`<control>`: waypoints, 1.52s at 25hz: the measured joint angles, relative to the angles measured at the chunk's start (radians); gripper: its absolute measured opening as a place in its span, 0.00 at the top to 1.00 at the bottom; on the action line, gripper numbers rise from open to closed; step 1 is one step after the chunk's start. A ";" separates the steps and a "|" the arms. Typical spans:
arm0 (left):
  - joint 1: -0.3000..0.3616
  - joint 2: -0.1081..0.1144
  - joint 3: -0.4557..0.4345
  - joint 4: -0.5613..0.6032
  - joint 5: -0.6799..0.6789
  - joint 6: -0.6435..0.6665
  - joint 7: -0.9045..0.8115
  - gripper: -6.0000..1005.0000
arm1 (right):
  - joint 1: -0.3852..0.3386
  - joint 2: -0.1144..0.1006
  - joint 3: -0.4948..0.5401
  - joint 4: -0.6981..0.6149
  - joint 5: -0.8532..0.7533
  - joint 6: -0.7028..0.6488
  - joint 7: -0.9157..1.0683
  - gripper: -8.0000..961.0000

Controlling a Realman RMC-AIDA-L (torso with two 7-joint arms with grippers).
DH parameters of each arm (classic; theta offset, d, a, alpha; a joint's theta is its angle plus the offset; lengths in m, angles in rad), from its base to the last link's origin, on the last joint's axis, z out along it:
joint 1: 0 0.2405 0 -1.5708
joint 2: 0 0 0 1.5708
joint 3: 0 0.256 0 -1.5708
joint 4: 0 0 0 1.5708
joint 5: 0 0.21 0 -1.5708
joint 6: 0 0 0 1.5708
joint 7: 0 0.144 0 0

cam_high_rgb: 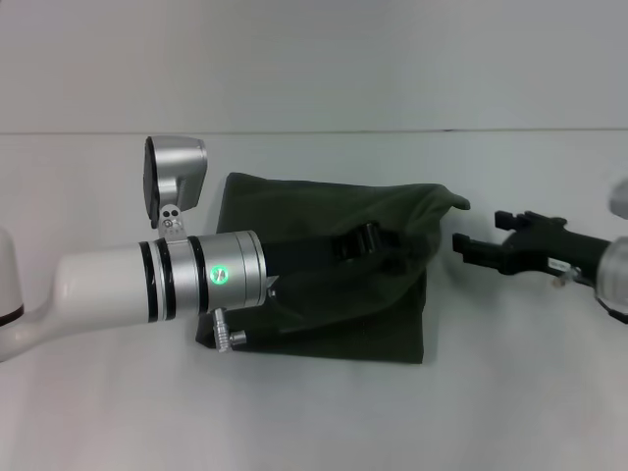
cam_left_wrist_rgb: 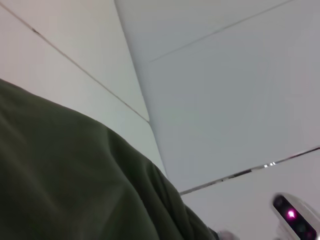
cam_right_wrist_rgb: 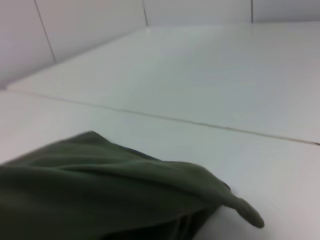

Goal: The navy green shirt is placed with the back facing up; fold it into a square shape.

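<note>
Since the shirt already sits as a rough square in the middle of the white table, what's left looks like tidying. The left gripper is over the cloth's middle, and honestly I can't tell whether its fingers are open or pinching fabric. The right gripper hovers just off the right edge, fingers apart, holding nothing. I'd flatten that peaked far-right corner so the edges line up. The head camera shows the whole outline; the right wrist camera shows that corner sticking out, lifted off the table.
</note>
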 joint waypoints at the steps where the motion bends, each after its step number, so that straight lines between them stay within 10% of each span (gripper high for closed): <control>1: 0.000 0.000 0.000 0.000 0.000 0.004 0.003 0.95 | 0.015 0.001 -0.006 0.010 0.002 0.022 0.000 0.11; 21: 0.043 -0.006 -0.004 -0.039 -0.002 -0.029 0.101 0.90 | 0.123 0.002 -0.011 0.058 0.120 0.196 -0.032 0.11; 34: 0.055 -0.002 -0.007 -0.071 -0.025 0.036 0.173 0.78 | -0.035 -0.008 0.003 -0.009 0.146 0.137 0.088 0.11; 38: 0.087 0.005 -0.008 -0.007 -0.025 0.078 0.177 0.54 | -0.096 -0.013 0.007 -0.039 0.212 0.035 0.095 0.11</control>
